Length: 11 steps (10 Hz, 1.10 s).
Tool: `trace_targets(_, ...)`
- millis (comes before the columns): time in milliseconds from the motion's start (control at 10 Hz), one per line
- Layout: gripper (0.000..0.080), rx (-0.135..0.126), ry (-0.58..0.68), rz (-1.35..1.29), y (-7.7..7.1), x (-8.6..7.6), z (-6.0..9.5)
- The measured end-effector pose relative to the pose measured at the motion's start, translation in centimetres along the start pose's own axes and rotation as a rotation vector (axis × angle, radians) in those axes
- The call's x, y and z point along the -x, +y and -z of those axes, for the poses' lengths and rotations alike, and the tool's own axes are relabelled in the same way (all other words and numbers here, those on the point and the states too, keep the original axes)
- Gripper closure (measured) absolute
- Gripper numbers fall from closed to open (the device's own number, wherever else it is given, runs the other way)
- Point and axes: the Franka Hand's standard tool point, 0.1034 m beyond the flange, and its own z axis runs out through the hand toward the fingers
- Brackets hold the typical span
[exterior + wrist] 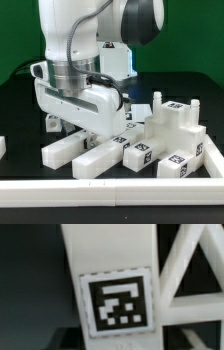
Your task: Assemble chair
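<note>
In the wrist view a white chair bar [108,252] with a black and white marker tag [122,305] fills the middle, very close. Further white bars [190,274] of the same piece branch off beside it. My gripper [122,341] straddles this bar, and its dark fingers [72,339] lie against both sides. In the exterior view my gripper [88,122] is low over a cluster of white parts on the black table, and the held bar's front end sticks out from under the gripper. Another long white bar of the same piece lies just beside it.
A blocky white chair part [172,128] with several tags stands at the exterior view's right. A white rail [110,186] runs along the table's front and up the right side. A small white piece [2,147] sits at the left edge. A green wall stands behind.
</note>
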Motion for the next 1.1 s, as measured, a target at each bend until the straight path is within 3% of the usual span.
trace_targets(400, 0.0515, -0.01, -0.013, 0.027, 0.3, -0.7, 1.8)
trace_targets(700, 0.0515, -0.041, -0.052, 0.037, 0.8, -1.3, 6.6)
trace_targets(1000, 0.0515, -0.091, -0.079, 0.035, 0.1, -0.6, 11.8)
trace_targets(1100, 0.0515, -0.097, -0.09, 0.022, -0.5, 0.0, 12.9)
